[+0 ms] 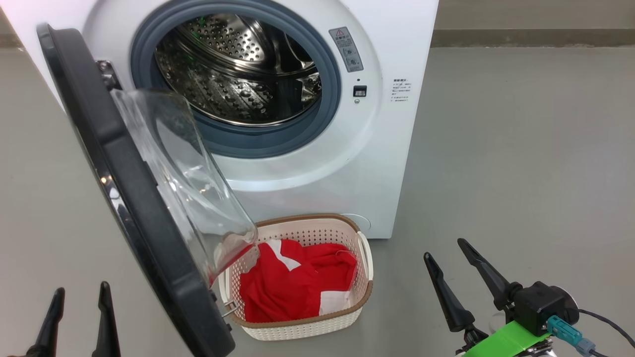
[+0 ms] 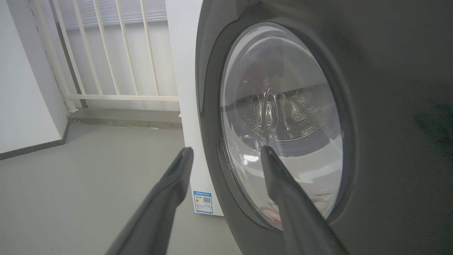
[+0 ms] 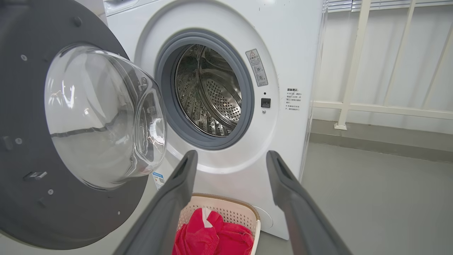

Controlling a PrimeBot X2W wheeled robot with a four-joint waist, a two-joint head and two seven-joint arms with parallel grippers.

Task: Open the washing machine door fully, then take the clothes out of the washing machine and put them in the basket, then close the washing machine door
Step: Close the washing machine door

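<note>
The washing machine door (image 1: 136,198) stands swung out to the left of the white washing machine (image 1: 307,168). It has a wide black rim and a bulging clear glass bowl. The grey rubber ring (image 1: 258,144) frames a perforated steel drum (image 1: 238,74) with nothing lying in it. The red clothes (image 1: 287,287) with white panels lie in the cream basket (image 1: 307,327), which sits on the floor touching the machine's front, partly under the door's near edge.

The left gripper (image 1: 82,287) hangs released and holds nothing, near the door's outer face. The right gripper (image 1: 444,247), also spread and unladen, is to the right of the basket and apart from it.

The left wrist view gives the door's glossy outer side, the drum seen through the glass, and a white railing (image 2: 106,53) beyond. The right wrist view gives the door's matt inner side with its screws.

A grey warning label (image 3: 257,67) with a red triangle sits right of the opening, with a block of small print (image 3: 293,99) further right; neither is legible. A blue-edged sticker (image 2: 202,202) with square codes sits low on the machine.
</note>
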